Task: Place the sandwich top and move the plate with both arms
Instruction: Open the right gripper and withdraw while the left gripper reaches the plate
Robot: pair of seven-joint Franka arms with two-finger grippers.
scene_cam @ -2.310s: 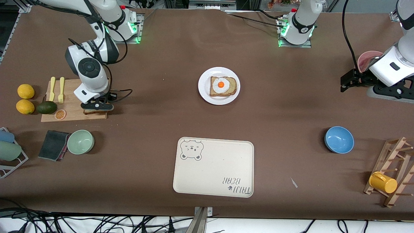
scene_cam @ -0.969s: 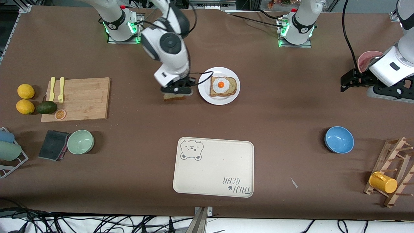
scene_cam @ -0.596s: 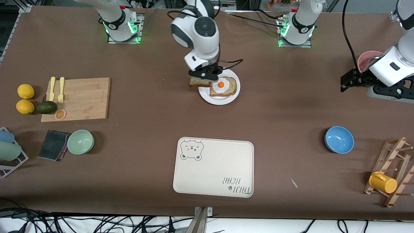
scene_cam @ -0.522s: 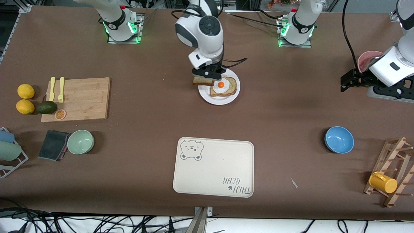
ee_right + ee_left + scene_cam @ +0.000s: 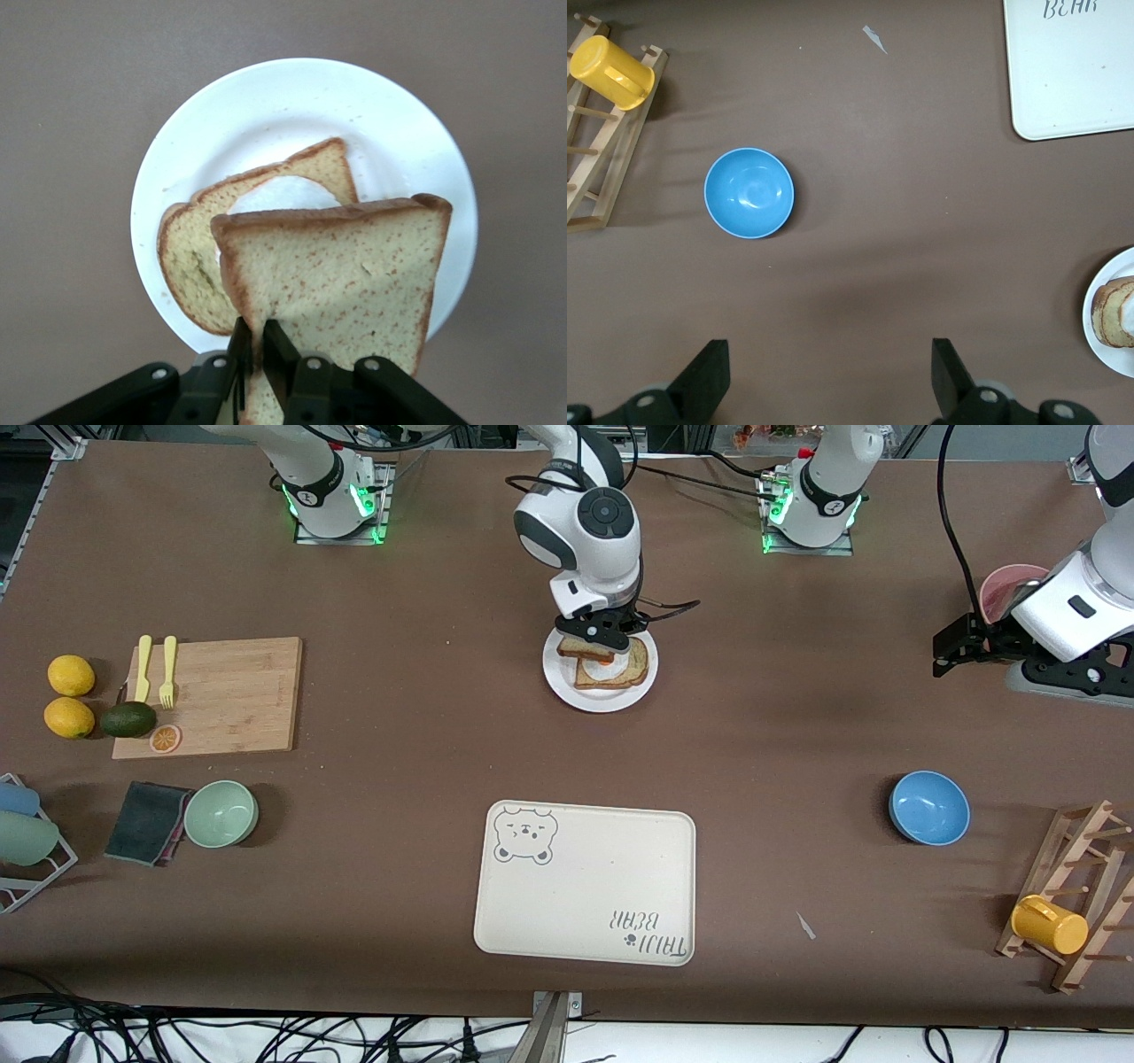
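Fried egg [image 5: 603, 662] mostly hidden under sandwich top [image 5: 341, 274] and right claw [image 5: 601, 634]

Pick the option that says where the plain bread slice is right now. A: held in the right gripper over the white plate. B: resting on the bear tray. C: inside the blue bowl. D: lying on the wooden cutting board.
A: the right gripper is shut on the sandwich top, held above the egg-topped slice on the plate.

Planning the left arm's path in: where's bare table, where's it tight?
Bare: the stretch between plate and blue bowl, and between plate and bear tray. Tight: over the plate, where the right gripper holds the sandwich top. Left gripper waits, jaws open.
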